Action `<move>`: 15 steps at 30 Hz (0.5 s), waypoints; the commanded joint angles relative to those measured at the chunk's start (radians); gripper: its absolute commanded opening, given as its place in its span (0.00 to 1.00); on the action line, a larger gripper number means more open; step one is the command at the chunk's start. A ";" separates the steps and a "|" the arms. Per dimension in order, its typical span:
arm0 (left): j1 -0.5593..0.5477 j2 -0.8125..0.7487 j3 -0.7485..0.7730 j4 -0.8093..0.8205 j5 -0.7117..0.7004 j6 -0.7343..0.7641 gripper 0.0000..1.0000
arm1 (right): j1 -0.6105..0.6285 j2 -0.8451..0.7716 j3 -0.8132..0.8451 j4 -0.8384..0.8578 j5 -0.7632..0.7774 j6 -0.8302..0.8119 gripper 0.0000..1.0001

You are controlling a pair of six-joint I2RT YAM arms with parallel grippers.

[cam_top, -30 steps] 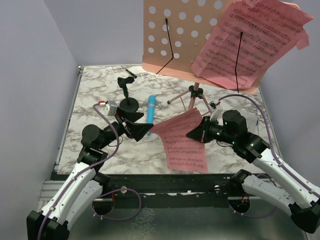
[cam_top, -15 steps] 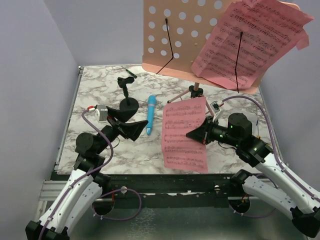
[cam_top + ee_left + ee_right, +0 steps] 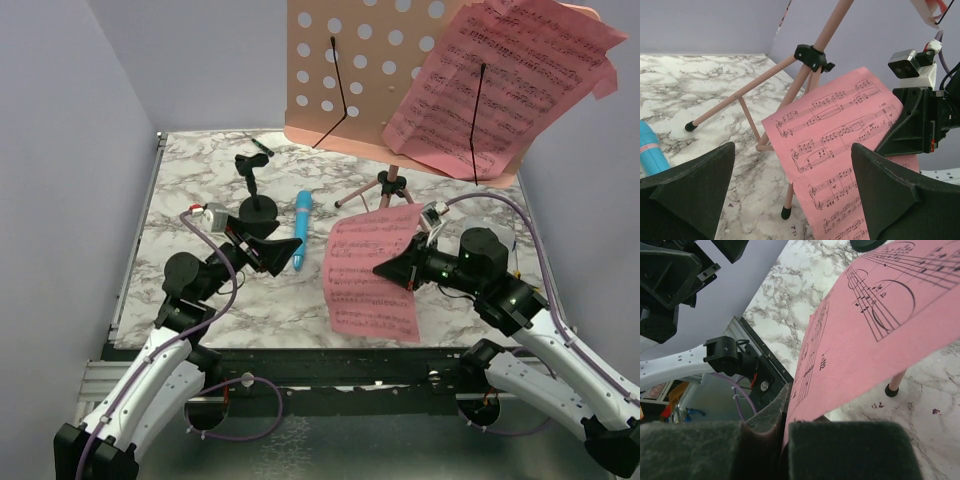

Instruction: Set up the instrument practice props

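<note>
music stand [image 3: 360,70] is salmon pink, with a flat desk full of round holes on top and thin legs that spread out low down. it stands at the back of the marble table [image 3: 200,300], a bit to the right. two thin black wire arms [image 3: 340,95] lie across the desk. one pink page of music [image 3: 510,80] sits on the right half of the desk. it is a bit crooked, and its corners poke out past the edge. the second pink page [image 3: 370,270] is in front of the stand's legs, covered in rows of black notes. its top is lifted up and it bends in a curve. i cannot tell if its low end touches the table. the right gripper [image 3: 385,268] is pinched tight on the right edge of this page, and in the right wrist view the paper comes out from between the two pads. the blue stick [image 3: 301,228] is slim and light blue, and it lies flat on the table, left of the stand's legs. the left gripper [image 3: 272,245] has its fingers [image 3: 685,190] spread wide with nothing in them. it hangs well above the blue stick and points at the lifted page. a small black stand [image 3: 255,200] with a round foot is just left of the stick.
</note>
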 commanded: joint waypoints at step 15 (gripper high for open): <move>0.002 0.110 0.030 -0.025 -0.016 -0.038 0.97 | 0.003 0.016 0.092 -0.033 -0.166 -0.178 0.01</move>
